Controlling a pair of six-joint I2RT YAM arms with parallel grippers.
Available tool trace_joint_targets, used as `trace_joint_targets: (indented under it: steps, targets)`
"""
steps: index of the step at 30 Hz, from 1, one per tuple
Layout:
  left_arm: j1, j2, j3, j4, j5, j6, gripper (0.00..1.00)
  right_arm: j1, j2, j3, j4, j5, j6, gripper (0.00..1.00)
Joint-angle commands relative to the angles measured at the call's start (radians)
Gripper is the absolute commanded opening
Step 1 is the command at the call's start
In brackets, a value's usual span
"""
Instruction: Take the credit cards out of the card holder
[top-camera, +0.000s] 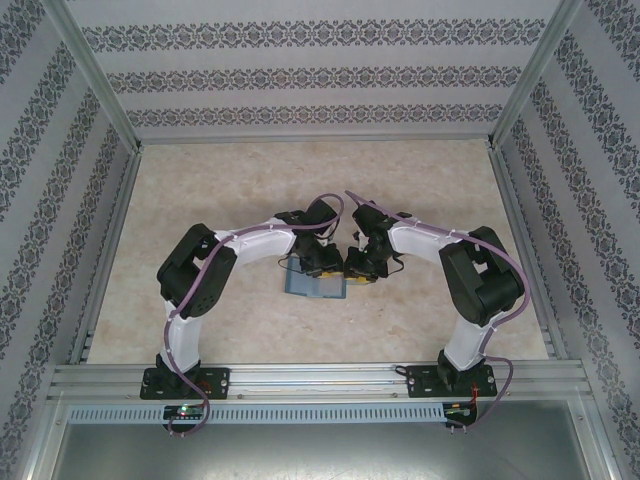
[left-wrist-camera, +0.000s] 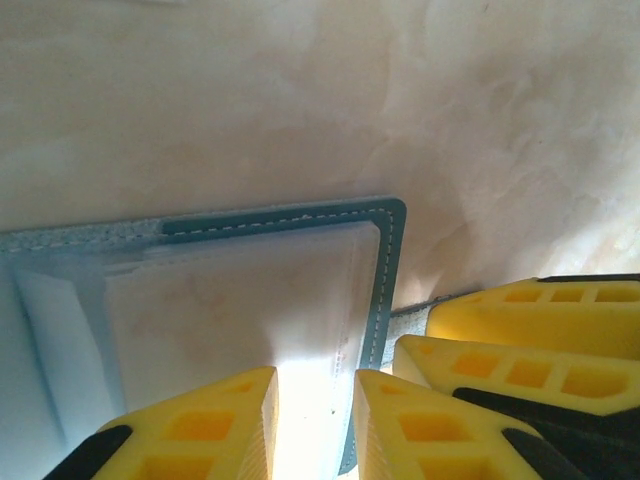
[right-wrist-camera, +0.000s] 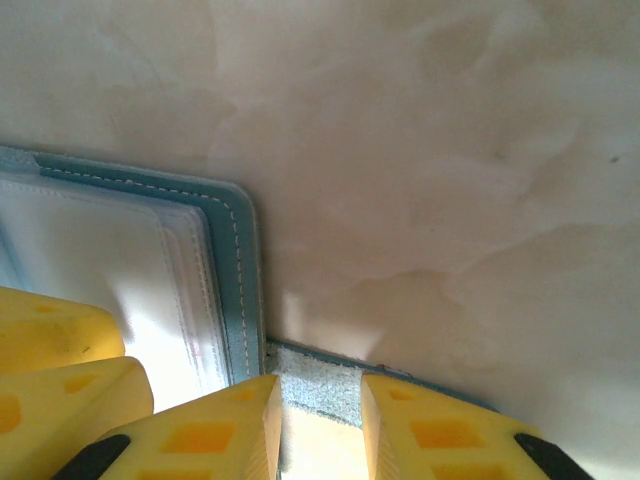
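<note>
Working the card holder open at frame centre of the top view, flat on the surface. Left fingers are slightly parted over its clear pocket, grip unclear; right fingers, lower centre, straddle the strap tab w/ a narrow gap (can't tell if pinched). No cards identifiable. Next, prob.: pin holder, slide a card out.

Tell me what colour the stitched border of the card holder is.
Teal-blue with pale stitching on the card holder, clearest in the left wrist view.
</note>
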Motion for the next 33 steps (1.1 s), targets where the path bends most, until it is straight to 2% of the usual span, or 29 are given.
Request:
trace_joint_targets:
  steps: [1,19,33]
  targets:
    - [-0.015,0.023,0.003,-0.043,-0.012,0.007,0.27,-0.004,0.005,-0.004,-0.011,-0.002,-0.013,0.28]
    - [-0.059,0.024,0.117,-0.324,-0.229,0.111,0.35,0.025,0.029,-0.006,-0.017,0.000,0.002,0.28]
    - [-0.084,0.061,0.206,-0.472,-0.355,0.168,0.41,0.030,0.032,0.019,-0.028,0.016,-0.003,0.29]
